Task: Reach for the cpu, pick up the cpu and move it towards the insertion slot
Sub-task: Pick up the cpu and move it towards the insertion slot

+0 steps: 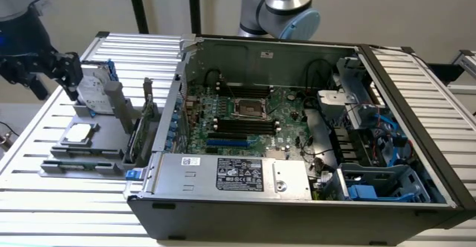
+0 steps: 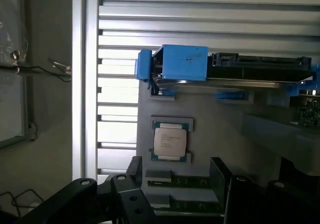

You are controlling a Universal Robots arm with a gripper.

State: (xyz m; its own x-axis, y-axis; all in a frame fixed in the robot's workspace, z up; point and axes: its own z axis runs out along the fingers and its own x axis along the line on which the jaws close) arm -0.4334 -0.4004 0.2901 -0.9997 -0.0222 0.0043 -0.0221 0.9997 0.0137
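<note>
The cpu is a small square chip with a silvery top, lying flat in a recess of the grey fixture at the exterior view's left. In the wrist view the cpu sits just beyond my black fingers. My gripper hangs open above and behind the fixture, beside the hard drive, with nothing between its fingers; in the wrist view the gripper is also open. The insertion slot, a dark socket in a shiny bracket, lies on the motherboard inside the open case, well apart from the gripper.
A silver hard drive with blue rails stands on the fixture near the gripper, and its blue rail end shows in the wrist view. The case wall separates fixture and motherboard. Black memory slots, a blue card slot and the power supply surround the socket.
</note>
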